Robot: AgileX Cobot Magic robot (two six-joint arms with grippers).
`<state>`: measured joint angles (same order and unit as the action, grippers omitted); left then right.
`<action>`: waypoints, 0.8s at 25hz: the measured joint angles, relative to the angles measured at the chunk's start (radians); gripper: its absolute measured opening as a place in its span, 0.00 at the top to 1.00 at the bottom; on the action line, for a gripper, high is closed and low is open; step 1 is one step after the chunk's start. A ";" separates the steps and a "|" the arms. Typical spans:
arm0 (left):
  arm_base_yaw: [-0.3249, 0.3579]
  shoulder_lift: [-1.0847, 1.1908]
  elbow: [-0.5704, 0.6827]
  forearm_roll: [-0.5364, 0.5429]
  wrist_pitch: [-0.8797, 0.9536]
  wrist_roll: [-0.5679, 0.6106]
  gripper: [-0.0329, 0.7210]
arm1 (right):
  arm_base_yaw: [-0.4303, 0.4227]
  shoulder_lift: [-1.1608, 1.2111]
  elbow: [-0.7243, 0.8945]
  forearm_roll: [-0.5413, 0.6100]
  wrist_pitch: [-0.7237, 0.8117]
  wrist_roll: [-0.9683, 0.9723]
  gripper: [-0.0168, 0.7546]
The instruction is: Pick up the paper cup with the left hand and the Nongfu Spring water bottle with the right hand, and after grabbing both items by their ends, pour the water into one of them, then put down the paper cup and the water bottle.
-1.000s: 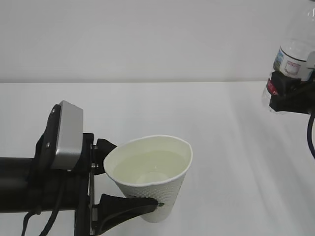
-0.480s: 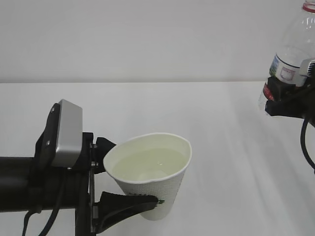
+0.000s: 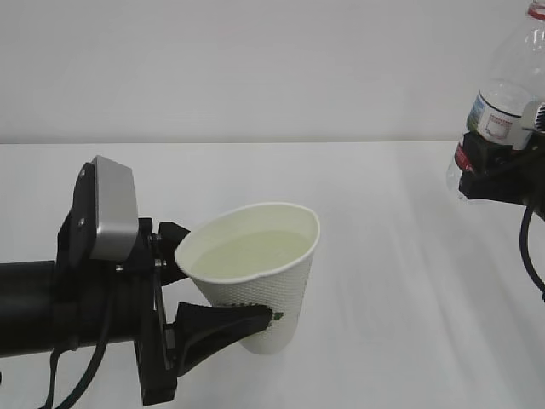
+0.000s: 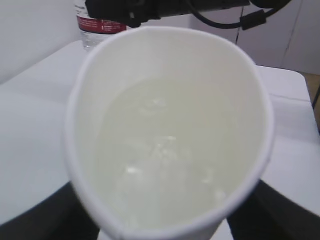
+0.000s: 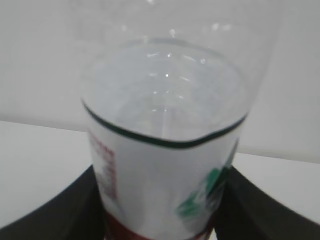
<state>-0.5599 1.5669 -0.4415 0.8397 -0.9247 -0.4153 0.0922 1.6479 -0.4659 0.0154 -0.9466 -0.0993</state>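
Paper cup (image 3: 255, 281), water-filled, lower left of frame: pinched by left pincer (image 3: 217, 290). Nongfu Spring water bottle (image 3: 507, 94), upper right: clamped by right pincer (image 3: 498, 170).

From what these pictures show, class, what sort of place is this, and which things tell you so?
Probably a robot test bench or lab, not a kitchen: a bare white table against a plain wall, and two black robot hands, the left hand holding a paper cup of water, the right hand a water bottle.
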 joint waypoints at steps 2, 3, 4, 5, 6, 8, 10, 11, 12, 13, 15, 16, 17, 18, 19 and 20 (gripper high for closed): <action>0.000 0.000 0.000 -0.032 0.002 0.016 0.28 | 0.000 0.000 0.000 0.000 0.000 0.002 0.43; 0.000 0.000 0.000 -0.045 0.005 0.026 0.28 | 0.000 0.000 0.000 0.000 0.000 0.004 0.43; 0.000 0.000 0.000 -0.057 0.009 0.034 0.28 | 0.000 0.000 0.000 0.000 0.000 0.006 0.43; 0.000 0.000 0.000 -0.067 0.015 0.041 0.28 | 0.000 0.000 0.000 0.000 0.000 0.006 0.43; 0.000 0.000 0.000 -0.075 0.024 0.048 0.28 | 0.000 0.000 0.000 0.000 0.000 0.008 0.43; 0.000 0.000 0.000 -0.095 0.044 0.062 0.28 | 0.000 0.000 0.000 0.000 0.000 0.008 0.43; 0.000 0.000 0.000 -0.116 0.058 0.075 0.28 | 0.000 0.000 0.000 0.000 0.000 0.008 0.43; 0.000 0.000 0.000 -0.129 0.062 0.087 0.28 | 0.000 0.000 0.000 0.000 0.000 0.009 0.43; 0.000 0.000 0.000 -0.144 0.067 0.097 0.29 | 0.000 0.000 0.000 0.000 0.000 0.012 0.43; 0.000 0.000 0.000 -0.158 0.071 0.109 0.29 | 0.000 0.000 0.000 0.000 0.000 0.012 0.43; 0.000 0.002 0.000 -0.194 0.078 0.131 0.29 | 0.000 0.000 0.000 0.000 0.000 0.014 0.43; 0.000 0.002 0.000 -0.215 0.082 0.142 0.29 | 0.000 0.000 0.000 0.000 0.000 0.014 0.43; 0.000 0.002 0.000 -0.231 0.082 0.150 0.29 | 0.000 0.000 0.000 0.000 0.000 0.014 0.43; 0.000 0.002 0.000 -0.249 0.082 0.156 0.29 | 0.000 0.000 0.000 0.000 0.000 0.016 0.43; 0.000 0.002 0.000 -0.268 0.082 0.158 0.30 | 0.000 0.000 0.000 0.000 0.000 0.018 0.44; 0.000 0.002 0.000 -0.283 0.082 0.162 0.30 | 0.000 0.000 0.000 0.000 0.000 0.020 0.44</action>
<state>-0.5599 1.5688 -0.4415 0.5571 -0.8430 -0.2532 0.0922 1.6479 -0.4659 0.0154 -0.9466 -0.0790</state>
